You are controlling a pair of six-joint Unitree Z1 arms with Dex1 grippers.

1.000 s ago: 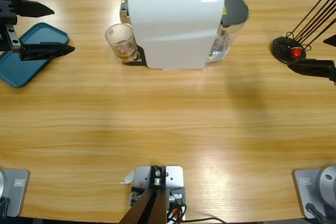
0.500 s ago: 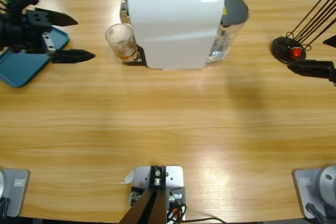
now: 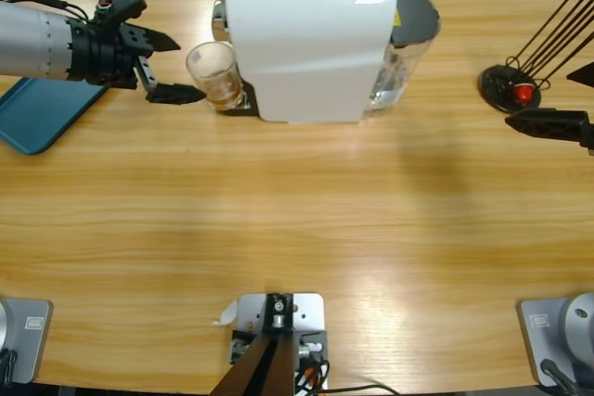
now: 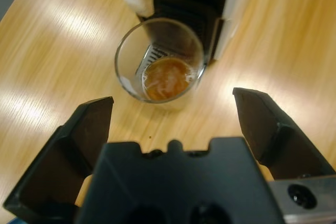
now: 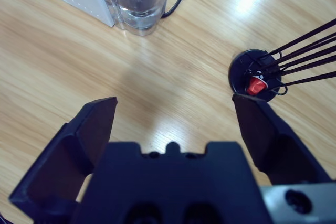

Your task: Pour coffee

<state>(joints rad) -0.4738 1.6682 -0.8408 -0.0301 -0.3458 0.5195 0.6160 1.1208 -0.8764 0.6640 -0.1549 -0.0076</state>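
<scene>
Left pincer [image 3: 176,67] gaping just beside coffee [image 4: 165,78], apparently apart.

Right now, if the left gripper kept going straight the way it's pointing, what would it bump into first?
Probably the glass tumbler with the coffee in it. The left gripper is open and aimed right at it, the glass sitting between the lines of its jaws. Behind the glass stands the white coffee machine.

Left arm [image 3: 42,39]: silver-grey ribbed tube, black wrist, thin cables; black wedge-shaped gripper [image 3: 172,67] jaws.
</scene>
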